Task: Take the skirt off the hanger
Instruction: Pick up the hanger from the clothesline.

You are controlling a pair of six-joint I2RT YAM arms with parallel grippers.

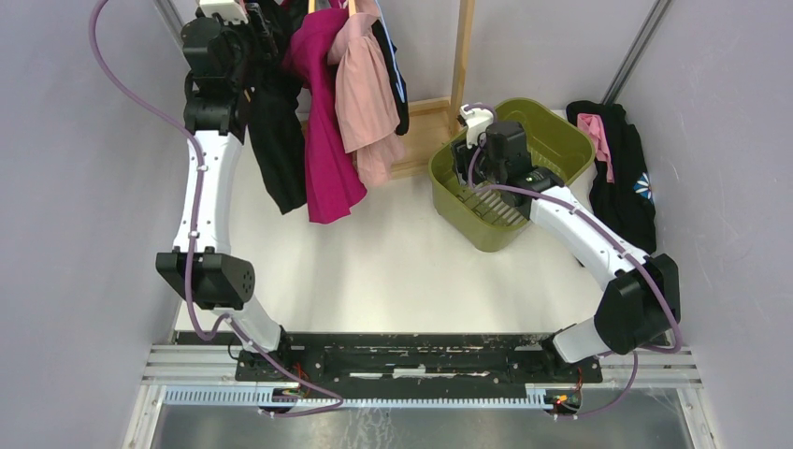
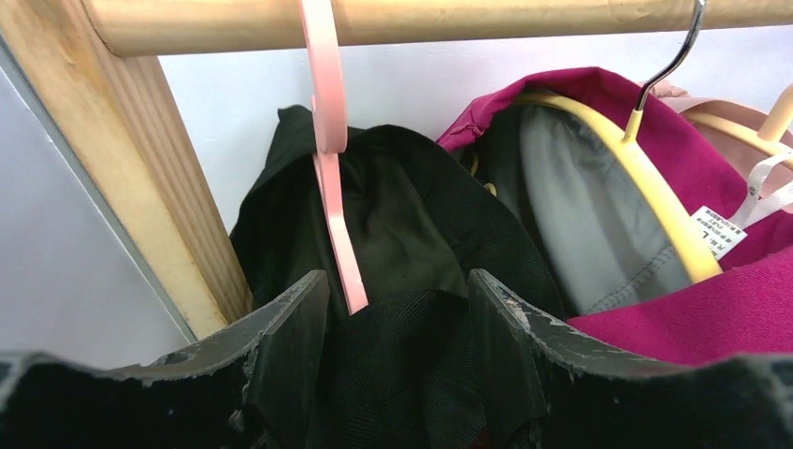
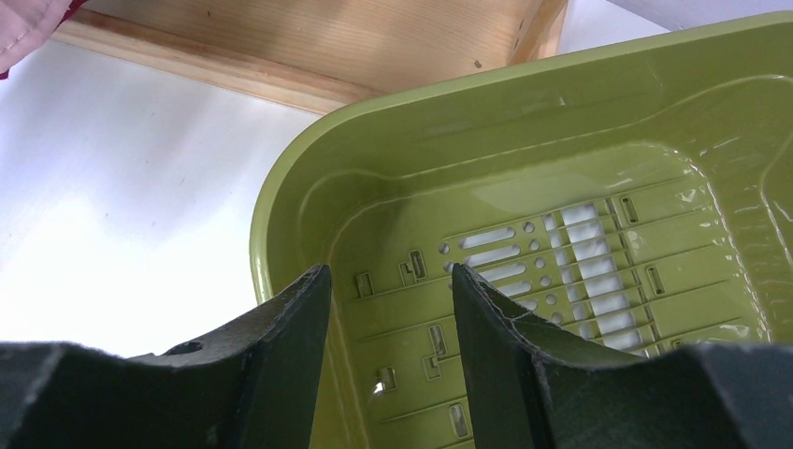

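Note:
The black skirt [image 2: 411,215] hangs on a pink hanger [image 2: 329,140] from the wooden rail [image 2: 468,19], at the left end of the rack. From above the black skirt [image 1: 276,140] droops below the raised left arm. My left gripper [image 2: 397,299] is at its top, jaws open, with a bunch of the black fabric lying between the fingers just below the hanger's arm. From above, the left gripper [image 1: 257,42] is partly hidden by the clothes. My right gripper [image 3: 391,281] hovers open and empty over the green basket [image 3: 309,159].
A magenta garment [image 1: 327,159] on a yellow hanger [image 2: 645,178] and a pale pink garment [image 1: 365,103] hang right of the skirt. The rack's wooden post [image 2: 122,159] stands close on the left. The green basket [image 1: 552,131] sits at the right, dark clothes [image 1: 617,178] beyond it.

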